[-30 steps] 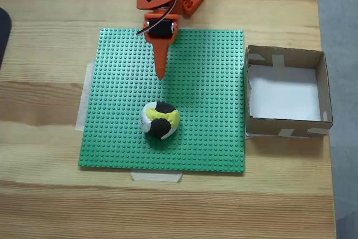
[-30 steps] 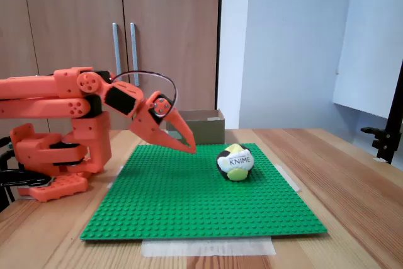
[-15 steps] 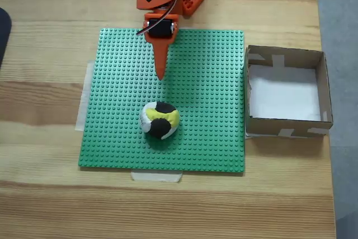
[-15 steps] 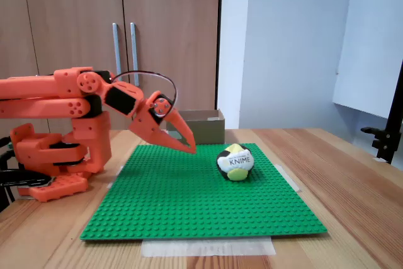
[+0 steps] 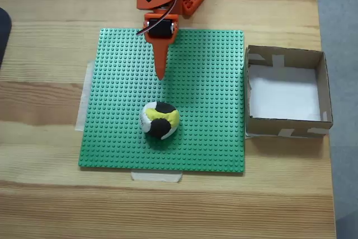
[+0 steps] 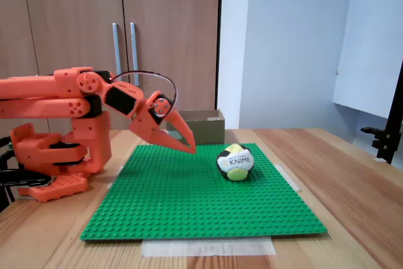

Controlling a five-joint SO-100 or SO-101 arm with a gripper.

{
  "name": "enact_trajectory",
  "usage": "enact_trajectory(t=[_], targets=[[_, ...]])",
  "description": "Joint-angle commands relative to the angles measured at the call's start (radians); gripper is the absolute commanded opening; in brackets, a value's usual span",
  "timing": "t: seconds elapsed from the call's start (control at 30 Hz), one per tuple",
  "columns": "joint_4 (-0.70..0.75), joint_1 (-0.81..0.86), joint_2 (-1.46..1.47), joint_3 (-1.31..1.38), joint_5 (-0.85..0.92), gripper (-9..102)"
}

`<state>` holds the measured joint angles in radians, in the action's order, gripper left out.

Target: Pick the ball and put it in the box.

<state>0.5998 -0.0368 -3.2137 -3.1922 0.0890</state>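
Reaching with the gripper (image 5: 161, 75) pinched to a point and empty could nudge the ball (image 5: 160, 120), lying free mid-baseplate (image 5: 212, 82), rolling away from the box (image 5: 286, 130).

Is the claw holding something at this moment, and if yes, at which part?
Nothing is held. The claw is shut and empty above the green baseplate, apart from the ball, which rests on the plate.

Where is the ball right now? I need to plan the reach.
In the fixed view from above, the ball sits on the green studded baseplate, lower centre, beyond the tip of the gripper and left of the box.
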Motion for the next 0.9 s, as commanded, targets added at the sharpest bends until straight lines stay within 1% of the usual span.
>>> enact_trajectory(t=[0.0,0.43,0.7,0.87], targets=[[-0.014,-0.008,-0.009,-0.043,-0.002,-1],[-0.014,0.0,-0.002,-0.034,-0.005,-1],[0.009,0.002,0.011,0.032,-0.012,-1],[0.017,0.006,0.017,0.069,0.018,-1]])
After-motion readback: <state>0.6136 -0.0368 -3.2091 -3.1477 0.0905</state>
